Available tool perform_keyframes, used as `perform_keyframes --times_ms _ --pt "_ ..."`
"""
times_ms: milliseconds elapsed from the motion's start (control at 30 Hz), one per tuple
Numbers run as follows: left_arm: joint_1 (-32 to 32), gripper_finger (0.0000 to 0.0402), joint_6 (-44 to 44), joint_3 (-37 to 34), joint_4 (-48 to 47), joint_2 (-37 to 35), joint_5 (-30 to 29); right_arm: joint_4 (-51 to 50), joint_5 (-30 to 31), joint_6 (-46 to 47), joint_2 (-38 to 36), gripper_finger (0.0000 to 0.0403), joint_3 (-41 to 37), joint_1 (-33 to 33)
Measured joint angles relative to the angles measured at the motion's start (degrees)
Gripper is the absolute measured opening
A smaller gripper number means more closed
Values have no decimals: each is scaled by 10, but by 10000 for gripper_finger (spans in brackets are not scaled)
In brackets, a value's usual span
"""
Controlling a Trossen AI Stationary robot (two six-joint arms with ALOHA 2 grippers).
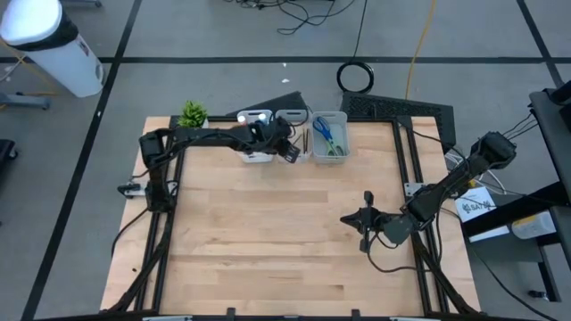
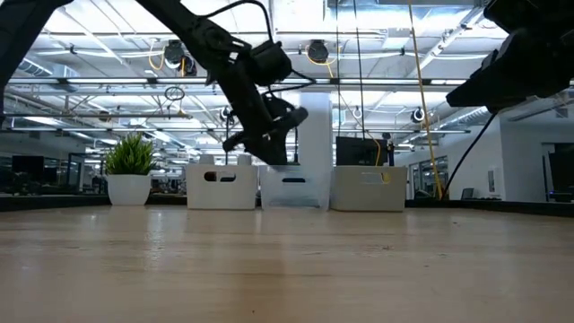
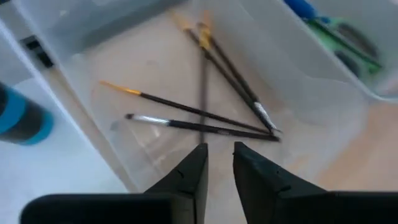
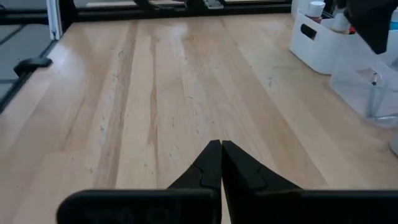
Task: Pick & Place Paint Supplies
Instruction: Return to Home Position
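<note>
Several thin dark brushes (image 3: pixel 205 118) lie on the floor of the middle translucent bin (image 1: pixel 293 135). One more brush (image 3: pixel 203 87) shows blurred, running straight out from my left fingertips. My left gripper (image 3: pixel 219 163) hovers over this bin, pointing down, its fingers a small gap apart; it also shows in the high view (image 1: pixel 290 150). Scissors with blue and green handles (image 1: pixel 326 135) lie in the right bin (image 1: pixel 332 120). A blue paint bottle (image 3: pixel 22 118) stands in the left bin (image 1: pixel 256 134). My right gripper (image 1: pixel 364 218) is shut and empty, well above the table's right side. My left gripper stands above the blurred brush's near end (image 3: pixel 203 138), which lies right at one fingertip (image 3: pixel 200 155). I cannot tell whether the finger touches it. The brush is not between the two fingers.
A small green potted plant (image 1: pixel 192 114) stands at the far left corner, beside the row of three bins along the far edge. The wooden tabletop (image 1: pixel 268 232) lies bare between the bins and my right gripper. A black frame borders the table.
</note>
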Motion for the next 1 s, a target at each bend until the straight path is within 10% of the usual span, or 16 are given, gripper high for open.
perform_keyframes --times_ms 467,733,1000 --pt "-5 103 187 0 -148 -240 228 8 -1 -3 -6 0 0 8" --pt "-35 104 217 -32 -385 -476 209 -1 -74 -36 -85 0 0 41" --pt "-172 104 204 -390 29 -690 219 -21 -177 -93 -209 0 1 61"
